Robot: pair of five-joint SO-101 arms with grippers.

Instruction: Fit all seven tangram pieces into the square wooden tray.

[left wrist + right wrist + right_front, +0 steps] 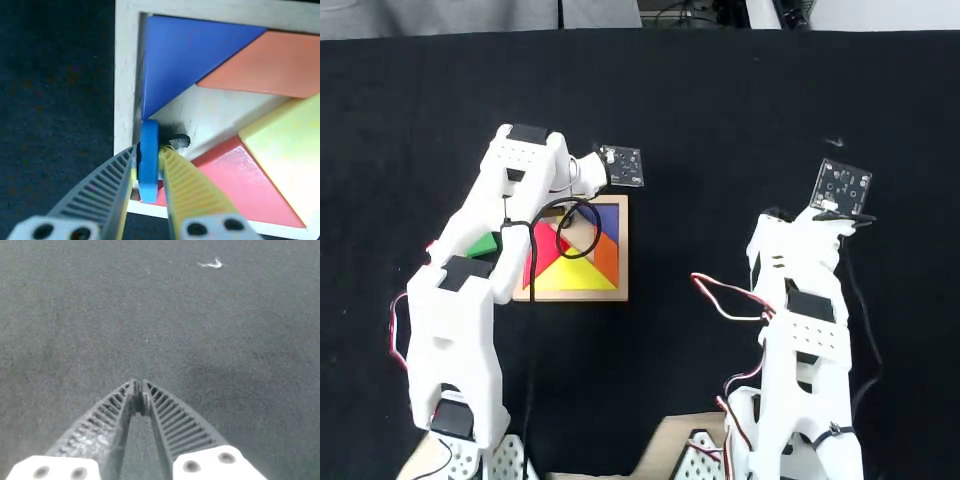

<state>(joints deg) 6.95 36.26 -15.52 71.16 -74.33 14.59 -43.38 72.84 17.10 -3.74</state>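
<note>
left gripper (149, 152) pinches the small blue piece (148, 132) by its flat faces, lower centre; stiff, light, probably slick. right gripper (139, 390) closed, empty.

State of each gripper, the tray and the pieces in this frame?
Left gripper: shut on small blue piece, held on edge.
Right gripper: shut, empty.
Tray: partly filled, gap bare.
Blue triangle: seated flat.
Orange piece: seated flat.
Yellow triangle: seated flat.
Red triangle: seated flat.
Green piece: outside tray.

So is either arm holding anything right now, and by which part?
The left gripper is shut on a small blue piece, pinching its two flat faces, so it stands on edge over the wooden tray. The right gripper is shut, holding nothing.
</note>
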